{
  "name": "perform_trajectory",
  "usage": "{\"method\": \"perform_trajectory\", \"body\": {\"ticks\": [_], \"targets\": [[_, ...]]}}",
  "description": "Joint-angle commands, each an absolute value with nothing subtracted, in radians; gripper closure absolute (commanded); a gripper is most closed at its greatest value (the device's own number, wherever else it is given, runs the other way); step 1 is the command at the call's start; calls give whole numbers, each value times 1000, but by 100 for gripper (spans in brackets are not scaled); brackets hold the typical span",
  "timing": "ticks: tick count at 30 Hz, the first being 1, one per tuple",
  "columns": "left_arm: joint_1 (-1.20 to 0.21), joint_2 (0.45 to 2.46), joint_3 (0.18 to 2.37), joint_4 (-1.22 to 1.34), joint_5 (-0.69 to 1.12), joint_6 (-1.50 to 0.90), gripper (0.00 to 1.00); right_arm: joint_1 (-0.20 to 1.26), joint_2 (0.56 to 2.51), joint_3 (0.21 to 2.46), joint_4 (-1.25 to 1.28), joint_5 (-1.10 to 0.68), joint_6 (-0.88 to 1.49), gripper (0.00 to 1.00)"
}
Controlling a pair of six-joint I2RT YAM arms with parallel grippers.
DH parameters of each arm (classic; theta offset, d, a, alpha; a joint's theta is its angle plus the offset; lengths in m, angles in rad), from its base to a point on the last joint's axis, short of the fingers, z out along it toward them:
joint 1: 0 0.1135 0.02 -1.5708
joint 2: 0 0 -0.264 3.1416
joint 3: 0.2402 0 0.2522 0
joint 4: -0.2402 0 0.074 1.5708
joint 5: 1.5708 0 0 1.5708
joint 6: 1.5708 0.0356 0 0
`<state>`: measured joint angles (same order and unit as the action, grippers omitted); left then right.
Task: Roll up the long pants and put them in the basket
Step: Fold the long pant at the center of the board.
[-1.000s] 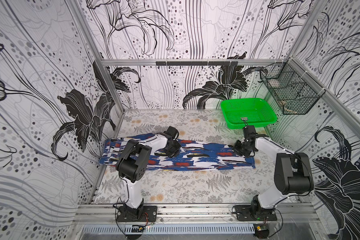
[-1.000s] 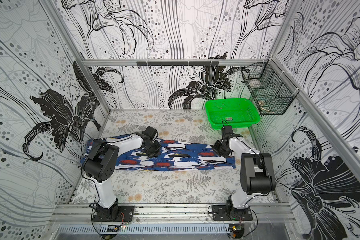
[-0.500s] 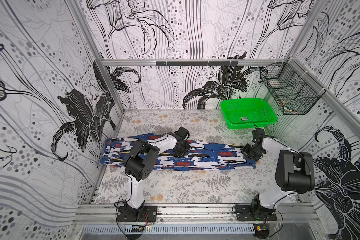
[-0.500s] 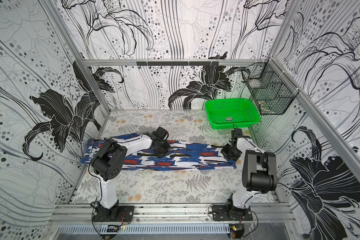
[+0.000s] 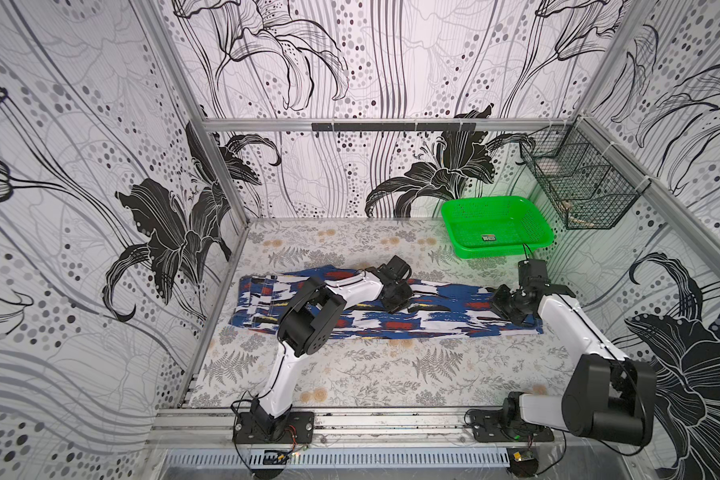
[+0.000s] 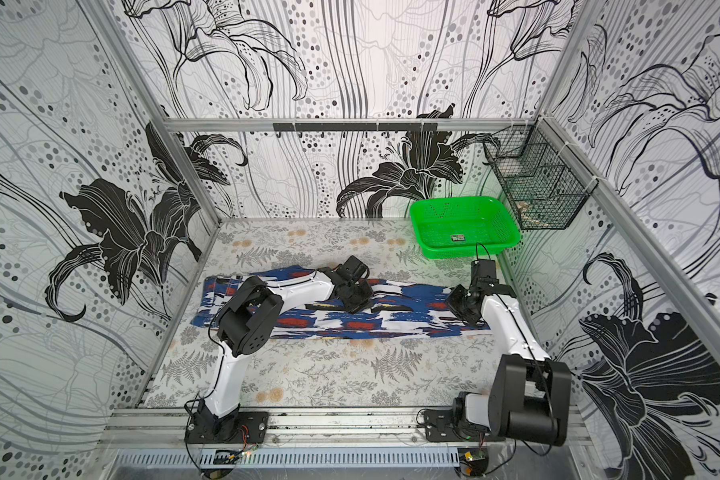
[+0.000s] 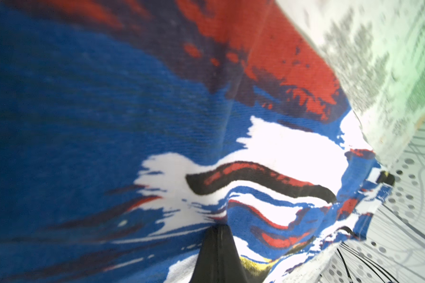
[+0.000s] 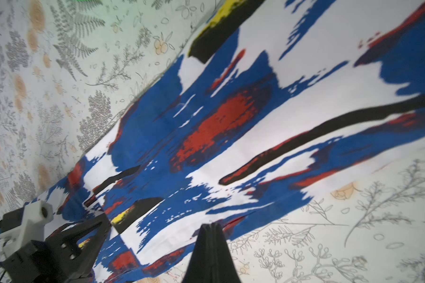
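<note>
The pants [image 5: 429, 322] [image 6: 387, 322] lie flat and unrolled on the table [image 5: 371, 374] [image 6: 329, 374]. They stretch in one long band from side to side across its middle. The waist end lies toward the left wall, and the leg ends reach almost to the right one. Both legs seem laid one over the other, with the blue, white, black and red print facing up.

The left gripper [image 5: 395, 297] [image 6: 356, 297] is down on the middle of the cloth's width, about midway along the band. In the left wrist view its jaws are pressed together into a single dark point [image 7: 218, 229]. The pants [image 7: 133, 122] pucker into small wrinkles right at that tip. I cannot tell whether any fabric is caught between the jaws.

The right gripper [image 5: 506, 305] [image 6: 460, 305] sits low over the leg end. In the right wrist view its jaws are also pressed together [image 8: 212, 226], with the tip at the very edge of the pants [image 8: 231, 122], where cloth meets table. I cannot tell whether it grips cloth either.

Behind the right arm, in the far right corner, a green basket [image 5: 504, 250] [image 6: 466, 251] stands well apart from the pants. Above it a wire basket [image 5: 578, 187] [image 6: 537, 187] hangs on the right wall.
</note>
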<state>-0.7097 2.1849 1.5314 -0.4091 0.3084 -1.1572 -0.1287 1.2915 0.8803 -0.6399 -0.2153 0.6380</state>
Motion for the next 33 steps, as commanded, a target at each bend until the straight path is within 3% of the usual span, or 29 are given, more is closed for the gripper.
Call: {"method": "perform_trajectory", "body": {"ticks": [1, 5, 6, 9, 10, 12, 14, 23, 33], "targets": [[-742, 2278, 1509, -503, 308, -1177, 100, -125, 1266, 858, -667, -181, 631, 100], [-740, 2228, 1513, -550, 274, -1154, 100, -134, 1276, 852, -691, -138, 646, 98], [-739, 2210, 1513, -563, 261, -1141, 100, -167, 1276, 839, -693, -130, 666, 85], [-738, 2166, 1514, -597, 234, -1117, 100, -324, 1277, 764, -642, -244, 711, 80], [-736, 2157, 1512, -602, 229, -1113, 100, -360, 1284, 755, -638, -255, 713, 73], [-735, 2141, 1508, -607, 227, -1104, 100, -415, 1310, 767, -655, -240, 696, 42], [-733, 2137, 1508, -619, 231, -1097, 100, -457, 1321, 783, -678, -209, 680, 24], [-730, 2128, 1535, -667, 236, -1064, 100, -679, 1398, 776, -637, -258, 678, 25], [-730, 2128, 1541, -663, 257, -1062, 100, -715, 1326, 642, -402, -224, 782, 25]]}}
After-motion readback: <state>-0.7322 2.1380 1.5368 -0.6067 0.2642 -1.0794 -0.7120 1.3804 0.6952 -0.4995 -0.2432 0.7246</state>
